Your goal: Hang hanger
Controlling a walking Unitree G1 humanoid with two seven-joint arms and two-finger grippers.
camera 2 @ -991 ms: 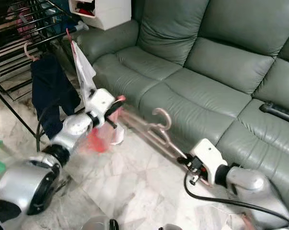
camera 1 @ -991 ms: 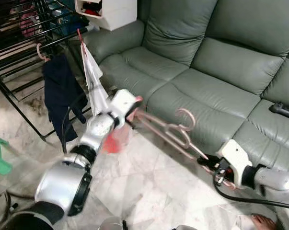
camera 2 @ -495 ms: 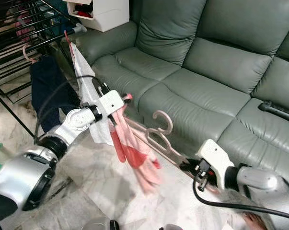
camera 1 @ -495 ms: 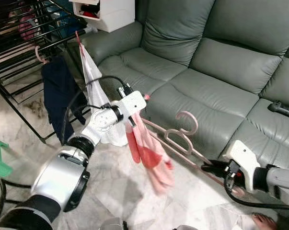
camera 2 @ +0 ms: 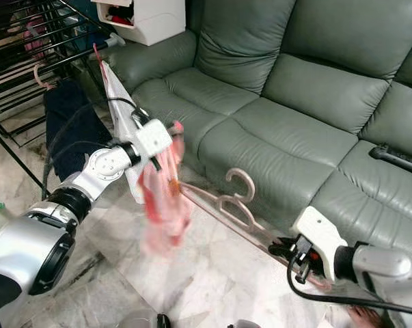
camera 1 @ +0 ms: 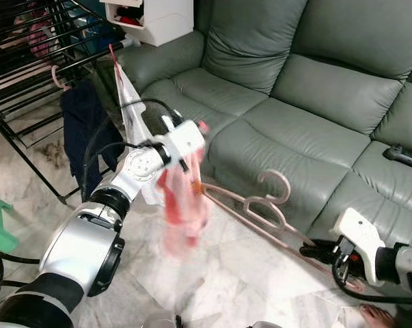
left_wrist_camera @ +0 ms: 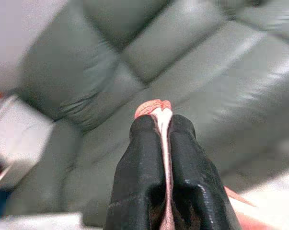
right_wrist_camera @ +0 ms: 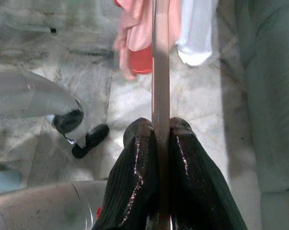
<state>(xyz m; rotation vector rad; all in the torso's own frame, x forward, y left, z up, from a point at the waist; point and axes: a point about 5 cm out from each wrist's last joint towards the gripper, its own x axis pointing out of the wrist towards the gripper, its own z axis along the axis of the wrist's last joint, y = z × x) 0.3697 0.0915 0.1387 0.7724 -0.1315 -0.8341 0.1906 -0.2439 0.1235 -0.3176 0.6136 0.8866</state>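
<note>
The left gripper (camera 1: 200,130) pinches the red garment (camera 1: 182,212) by its top edge, at 10 o'clock from the pink hanger (camera 1: 267,212); the right gripper (camera 1: 322,251) clamps the hanger's end near 4 o'clock; the hanger is held in the air before the sofa (camera 1: 315,102); risk: the blurred, swinging cloth may slide off the hanger's arm and drop to the floor (camera 1: 212,287).

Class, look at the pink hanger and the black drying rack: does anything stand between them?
Yes. The left gripper with its pink garment, a hanging white cloth and dark garment lie between the pink hanger and the rack.
</note>
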